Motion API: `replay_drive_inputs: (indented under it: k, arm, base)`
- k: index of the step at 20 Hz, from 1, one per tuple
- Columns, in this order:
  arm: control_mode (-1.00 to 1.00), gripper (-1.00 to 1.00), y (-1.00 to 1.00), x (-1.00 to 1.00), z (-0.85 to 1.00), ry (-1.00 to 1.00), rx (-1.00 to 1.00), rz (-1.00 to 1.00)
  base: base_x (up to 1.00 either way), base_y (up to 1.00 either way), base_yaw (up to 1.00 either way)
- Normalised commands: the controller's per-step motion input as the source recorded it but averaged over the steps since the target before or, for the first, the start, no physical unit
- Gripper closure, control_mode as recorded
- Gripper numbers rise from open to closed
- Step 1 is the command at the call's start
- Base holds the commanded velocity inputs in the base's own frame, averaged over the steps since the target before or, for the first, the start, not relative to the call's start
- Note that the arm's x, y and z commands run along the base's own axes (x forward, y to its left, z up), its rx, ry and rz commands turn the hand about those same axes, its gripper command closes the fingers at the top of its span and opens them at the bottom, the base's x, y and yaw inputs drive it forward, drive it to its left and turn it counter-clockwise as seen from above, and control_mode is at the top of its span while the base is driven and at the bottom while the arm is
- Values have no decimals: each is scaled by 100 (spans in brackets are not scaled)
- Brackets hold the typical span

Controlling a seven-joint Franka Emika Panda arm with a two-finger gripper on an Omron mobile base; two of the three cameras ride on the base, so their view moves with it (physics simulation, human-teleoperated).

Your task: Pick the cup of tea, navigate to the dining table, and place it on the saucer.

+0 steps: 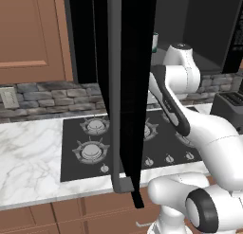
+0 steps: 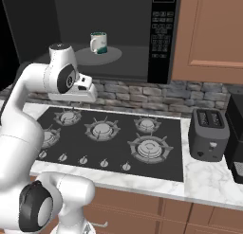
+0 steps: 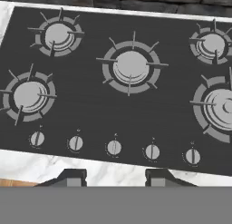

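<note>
The cup of tea (image 2: 98,42), a pale mug with a teal base band, stands on the turntable inside the open microwave (image 2: 118,34). A sliver of the cup (image 1: 155,42) peeks past the door edge in the left base view. My gripper (image 3: 113,177) is open and holds nothing. It points down over the front of the black stovetop (image 3: 127,100), below and in front of the microwave opening and to the left of the cup. The white hand (image 2: 78,88) hangs above the back left burners. The dining table and the saucer are out of view.
The microwave door (image 1: 126,86) swings out wide to the left of the arm. A dark toaster (image 2: 207,133) sits on the marble counter (image 1: 28,162) right of the stovetop. Wood cabinets (image 2: 213,34) flank the microwave.
</note>
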Motion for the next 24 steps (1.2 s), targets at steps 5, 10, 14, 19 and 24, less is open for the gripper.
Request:
replay_drive_inputs:
  k: [5,10,14,19,24]
  arm:
    - [-100,-100,9,-4,1,-1,0,0]
    - [-100,-100,34,-13,41,-25,2,0]
    - [-100,-100,3,-9,91,-38,6,-1]
    - [-100,-100,0,1,100,-40,9,-4]
    - [-100,-100,-2,22,90,-34,5,-3]
  base:
    - [0,0,0]
    - [0,0,0]
    - [0,0,0]
    - [0,0,0]
    - [0,0,0]
